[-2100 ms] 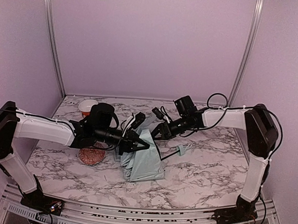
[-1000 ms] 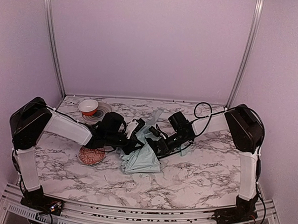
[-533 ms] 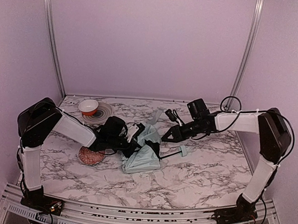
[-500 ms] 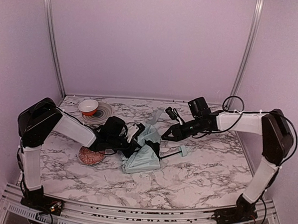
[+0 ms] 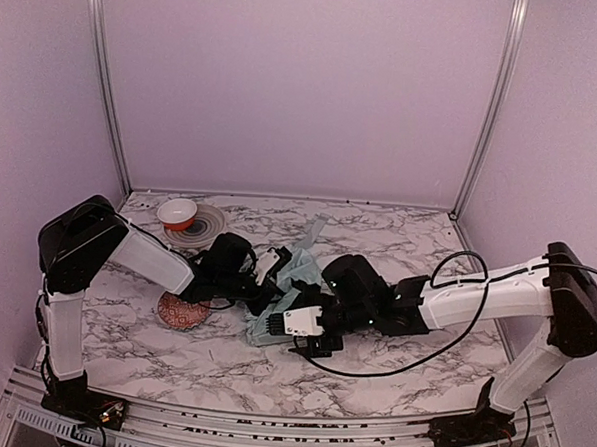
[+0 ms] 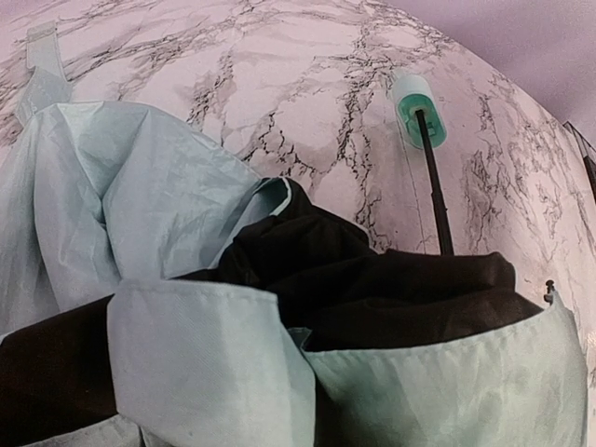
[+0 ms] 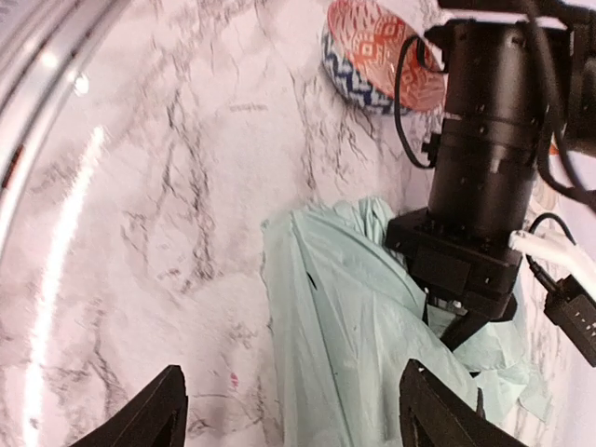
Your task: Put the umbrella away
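The umbrella (image 5: pixel 300 266) lies crumpled in the middle of the table, pale mint fabric outside and black lining showing (image 6: pixel 372 279). Its thin black shaft (image 6: pixel 434 191) runs to the small mint handle (image 6: pixel 418 97) on the marble. My left gripper (image 5: pixel 273 288) is buried in the bunched fabric and shut on it; its fingers are hidden in the left wrist view. My right gripper (image 7: pixel 293 419) stands open low at the umbrella's near side, with the mint fabric (image 7: pixel 363 326) just ahead of its spread fingers and nothing held.
An orange patterned bowl (image 5: pixel 182 311) sits left of the umbrella, under the left arm. A red and white bowl (image 5: pixel 177 213) rests on a plate (image 5: pixel 206 223) at the back left. The right arm's cable (image 5: pixel 401 364) loops over the table in front.
My right arm has swung from behind the umbrella to its near side and opened its jaws. The left gripper has stayed shut in the fabric.
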